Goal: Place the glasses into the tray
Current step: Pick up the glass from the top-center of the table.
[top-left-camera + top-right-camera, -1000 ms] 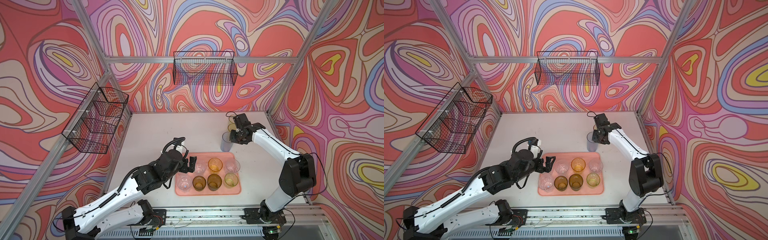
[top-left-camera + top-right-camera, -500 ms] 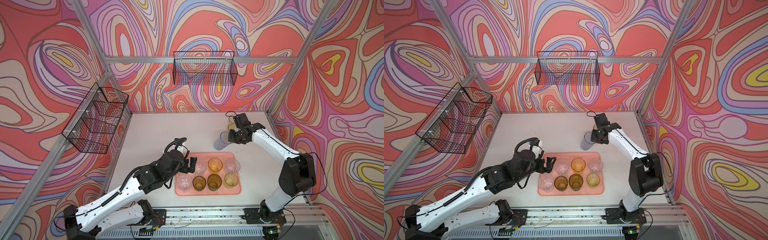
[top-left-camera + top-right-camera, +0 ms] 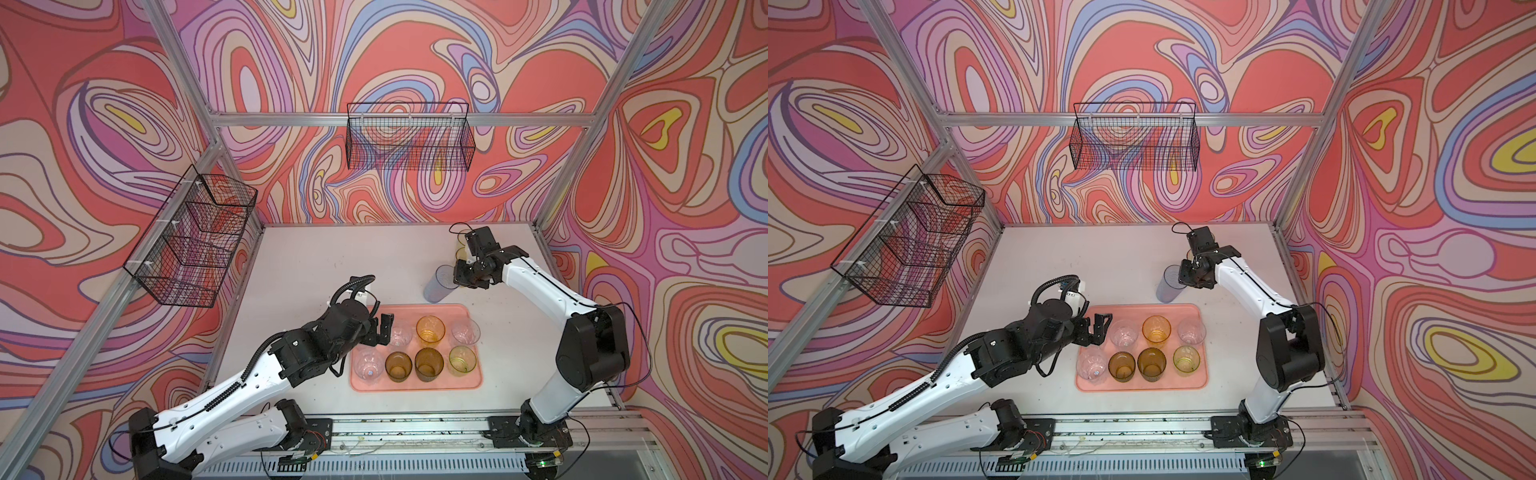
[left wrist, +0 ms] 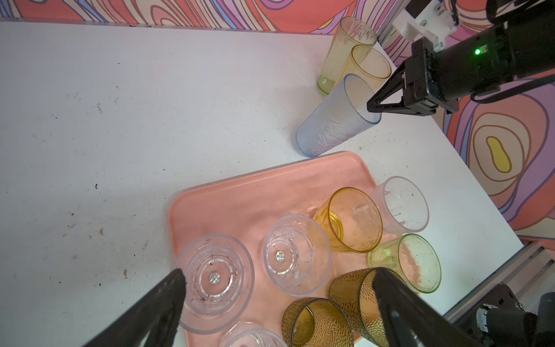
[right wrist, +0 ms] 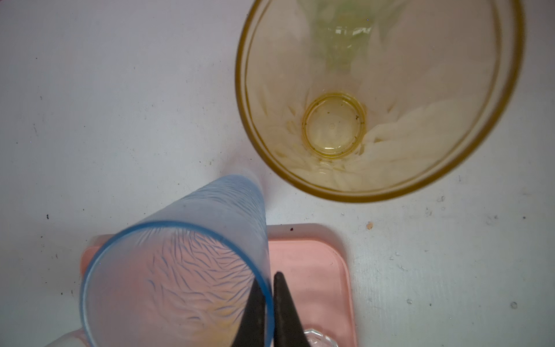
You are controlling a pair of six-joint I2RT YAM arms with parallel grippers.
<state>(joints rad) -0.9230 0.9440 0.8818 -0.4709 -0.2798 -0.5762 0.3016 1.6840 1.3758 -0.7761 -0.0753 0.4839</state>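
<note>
The right hand (image 3: 457,276) (image 5: 270,279) is clenched on the rim of the blue glass (image 3: 436,286) (image 4: 333,126), one finger inside the wall and one outside. A second ago this glass stood nearly upright, farther right on the table (image 3: 332,257). It now leans, rim toward the hand, and has shifted left and nearer the tray (image 3: 415,384) (image 4: 240,186). Its base is just beside the tray's far rim, but whether it still touches the table cannot be told. The right arm has swung slightly left with it. Behind that hand, the two yellow glasses (image 4: 365,67) stand close together near the far right corner of the table, where they were before. Eight glasses (image 3: 431,330) stand upright on the tray in two rows, four far and four near: clear, clear, amber and clear, then clear, brown, brown and green. Their count and places are unchanged. The left hand (image 3: 382,332) (image 3: 1096,330) is released, jaws wide, at the tray's left side beside the clear glasses and holding nothing. It has barely moved since the earlier frame.
</note>
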